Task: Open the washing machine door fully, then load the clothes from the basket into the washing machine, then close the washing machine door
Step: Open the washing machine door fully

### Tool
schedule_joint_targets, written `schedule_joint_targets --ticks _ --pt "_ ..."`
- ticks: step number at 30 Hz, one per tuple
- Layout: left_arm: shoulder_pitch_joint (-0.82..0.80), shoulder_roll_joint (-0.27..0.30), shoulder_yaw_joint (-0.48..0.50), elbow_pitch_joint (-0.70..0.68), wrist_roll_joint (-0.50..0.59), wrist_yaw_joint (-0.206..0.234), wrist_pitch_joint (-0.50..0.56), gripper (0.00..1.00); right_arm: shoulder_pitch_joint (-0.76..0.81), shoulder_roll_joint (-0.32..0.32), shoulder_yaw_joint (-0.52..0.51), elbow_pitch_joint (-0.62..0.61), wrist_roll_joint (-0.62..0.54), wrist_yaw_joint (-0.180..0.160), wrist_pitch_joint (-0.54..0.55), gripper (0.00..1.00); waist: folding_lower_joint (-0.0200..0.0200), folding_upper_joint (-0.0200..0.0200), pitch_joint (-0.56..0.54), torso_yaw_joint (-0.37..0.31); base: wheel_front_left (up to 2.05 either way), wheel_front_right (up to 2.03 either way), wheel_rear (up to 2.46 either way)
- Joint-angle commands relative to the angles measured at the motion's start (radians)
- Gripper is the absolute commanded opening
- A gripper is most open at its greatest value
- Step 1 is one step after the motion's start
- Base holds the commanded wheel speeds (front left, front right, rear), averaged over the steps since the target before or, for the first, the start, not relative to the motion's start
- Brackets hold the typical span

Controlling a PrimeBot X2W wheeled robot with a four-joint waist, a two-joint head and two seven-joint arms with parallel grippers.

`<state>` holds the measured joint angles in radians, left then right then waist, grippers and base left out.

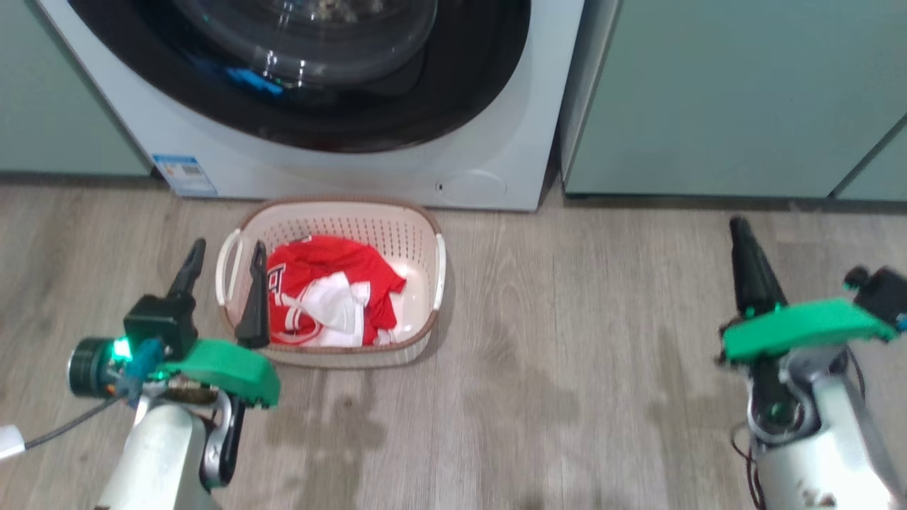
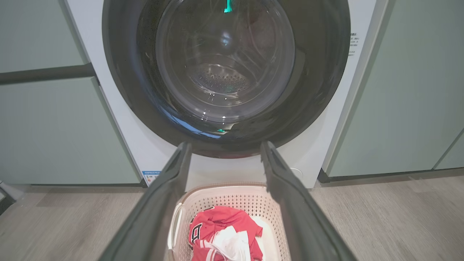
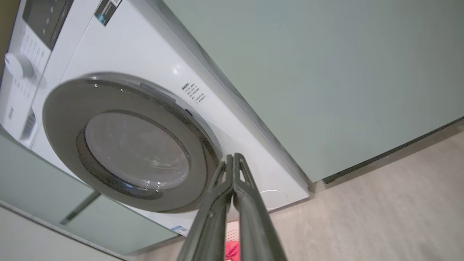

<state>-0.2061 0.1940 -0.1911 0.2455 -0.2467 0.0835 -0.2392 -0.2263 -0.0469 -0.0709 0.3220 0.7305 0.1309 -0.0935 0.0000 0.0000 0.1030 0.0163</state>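
The left pincer (image 1: 228, 248) stands spread wide and holds nothing. In the head view one finger lies over the left end of the basket (image 1: 354, 227), beside the clothes (image 1: 319, 283). The other finger lies outside the basket's white handle. Whether either finger touches the basket cannot be told. In the left wrist view the same pincer (image 2: 225, 145) points toward the washing machine door (image 2: 319, 72), and its two fingers frame the basket (image 2: 232, 197) and the red and white clothes (image 2: 224, 232) below.

The right pincer (image 1: 738, 230) has its fingers pressed together with nothing between them. It hangs over the bare floor (image 1: 567, 354), well apart from the basket and in front of the pale green cabinet (image 1: 708, 92). In the right wrist view its tips (image 3: 233, 157) meet in a thin line and aim at the lower right edge of the door (image 3: 72, 108).

The basket sits on the floor just in front of the washing machine (image 1: 496, 156). The door stands slightly ajar at the machine's front.
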Motion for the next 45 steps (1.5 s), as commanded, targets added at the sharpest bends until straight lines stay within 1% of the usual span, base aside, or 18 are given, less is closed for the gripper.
schedule_joint_targets --ticks 1,5,9,12,13,14,15,16,24,32,38,45 --pt "-0.061 0.027 0.035 -0.042 -0.006 0.001 -0.011 1.00 -0.070 -0.003 0.021 -0.023 0.071 0.000 0.015 0.00 0.0000 0.0000 0.034 0.009 0.00 0.00 0.00" --pt "-0.087 0.029 0.034 -0.061 -0.007 -0.005 -0.014 1.00 -0.153 -0.003 0.002 0.000 0.310 0.000 0.071 0.00 0.0000 0.0000 0.101 0.023 0.00 0.00 0.00" --pt "-0.122 0.025 0.032 -0.077 -0.009 -0.014 -0.017 1.00 -0.250 -0.003 -0.028 0.032 0.497 0.000 0.148 0.00 0.0000 0.0000 0.166 0.042 0.00 0.00 0.00" --pt "-0.147 0.019 0.028 -0.091 -0.009 -0.020 -0.019 1.00 -0.329 -0.004 -0.058 0.059 0.585 0.000 0.208 0.00 0.0000 0.0000 0.210 0.058 0.00 0.00 0.00" --pt "-0.147 0.019 0.028 -0.091 -0.009 -0.020 -0.019 1.00 -0.329 -0.004 -0.058 0.059 0.585 0.000 0.208 0.00 0.0000 0.0000 0.210 0.058 0.00 0.00 0.00" --pt "-0.165 0.014 0.026 -0.098 -0.009 -0.026 -0.020 1.00 -0.385 -0.013 -0.077 0.082 0.621 0.000 0.242 0.00 0.0000 0.0000 0.237 0.070 0.00 0.00 0.00" --pt "-0.165 0.014 0.026 -0.098 -0.009 -0.026 -0.020 1.00 -0.385 -0.013 -0.077 0.082 0.621 0.000 0.242 0.00 0.0000 0.0000 0.237 0.070 0.00 0.00 0.00" --pt "-0.181 0.009 0.025 -0.106 -0.009 -0.029 -0.021 1.00 -0.444 -0.026 -0.090 0.110 0.645 0.000 0.273 0.00 0.0000 0.0000 0.261 0.081 0.00 0.00 0.00" --pt "-0.227 -0.012 0.032 -0.150 -0.003 -0.044 -0.022 1.00 -0.700 -0.066 -0.099 0.262 0.661 0.000 0.370 0.00 0.0000 0.0000 0.350 0.119 0.00 0.00 0.00" --pt "-0.268 -0.039 0.038 -0.185 0.014 -0.063 -0.022 1.00 -0.956 -0.072 -0.064 0.412 0.614 0.000 0.444 0.00 0.0000 0.0000 0.427 0.153 0.00 0.00 0.00" --pt "-0.286 -0.061 0.048 -0.195 0.026 -0.079 -0.022 1.00 -1.088 -0.068 -0.043 0.513 0.569 0.000 0.472 0.00 0.0000 0.0000 0.458 0.173 0.00 0.00 0.00" --pt "-0.298 -0.080 0.059 -0.202 0.043 -0.095 -0.022 1.00 -1.193 -0.062 -0.041 0.599 0.538 0.000 0.476 0.00 0.0000 0.0000 0.485 0.190 0.00 0.00 0.00"
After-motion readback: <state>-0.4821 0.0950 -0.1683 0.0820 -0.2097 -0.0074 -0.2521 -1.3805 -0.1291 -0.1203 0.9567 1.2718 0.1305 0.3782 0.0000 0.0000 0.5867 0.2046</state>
